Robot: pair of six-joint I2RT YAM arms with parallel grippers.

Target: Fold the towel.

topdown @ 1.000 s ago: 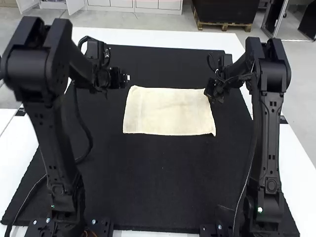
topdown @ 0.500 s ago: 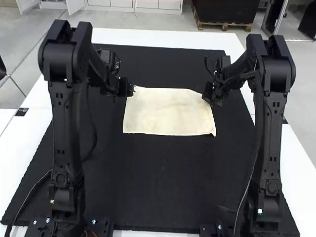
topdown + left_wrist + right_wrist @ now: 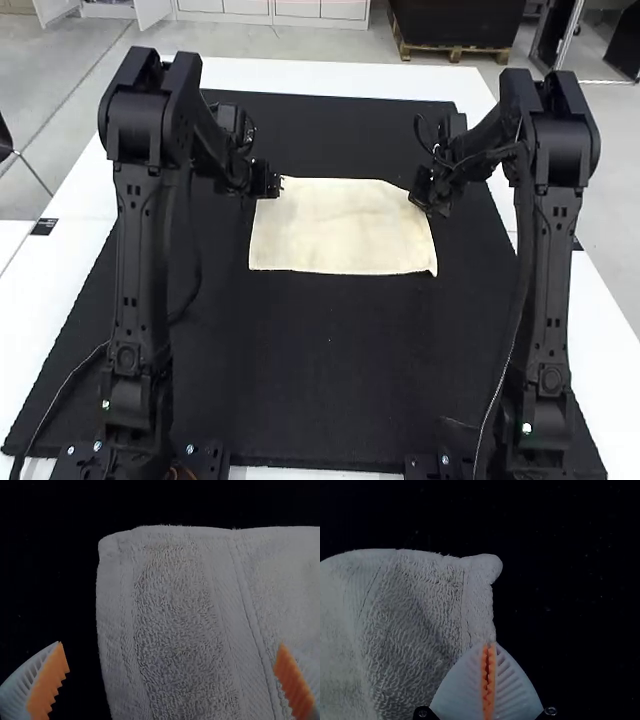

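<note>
The left gripper [image 3: 277,186] is at the towel's far left corner, its fingers spread wide: in its wrist view one orange pad [image 3: 49,685] shows over the dark mat and the other over the cloth, with the side edge running between them. The right gripper [image 3: 428,200] has its jaws drawn together, their tips meeting at the towel's right side edge just short of the far right corner, pinching a bit of that edge; the corner itself sticks out past the tips as a small rounded nub. The towel [image 3: 340,228], pale cream in the high view, lies between the two grippers as a roughly rectangular piece, longer from side to side than from front to back. It is mostly flat, with its far edge sloping down toward the right gripper and the near right corner poking out slightly. The left wrist view shows looped pile near the side edge and a smoother woven band beside it, running roughly along that edge. Beneath the towel is a black mat [image 3: 330,370], spread over a white table [image 3: 340,78]. The left arm [image 3: 140,260] and the right arm [image 3: 552,270] stand on either side, bent forward toward the cloth.
</note>
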